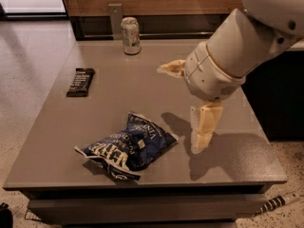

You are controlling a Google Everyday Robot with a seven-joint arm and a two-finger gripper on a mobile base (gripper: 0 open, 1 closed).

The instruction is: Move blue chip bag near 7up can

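Note:
The blue chip bag (128, 146) lies crumpled near the front edge of the grey table (118, 89), left of centre. The 7up can (130, 35) stands upright at the table's far edge, well away from the bag. My gripper (179, 109) hangs over the table just right of the bag, above the surface and not touching it. It is open and empty, with one cream finger (170, 69) pointing left and the other (203, 127) pointing down toward the table.
A flat black bar with white print (80, 81) lies near the table's left edge. A wooden wall panel and a dark ledge run behind the can. A small grey post (115, 13) stands just left of the can. Floor lies to the left.

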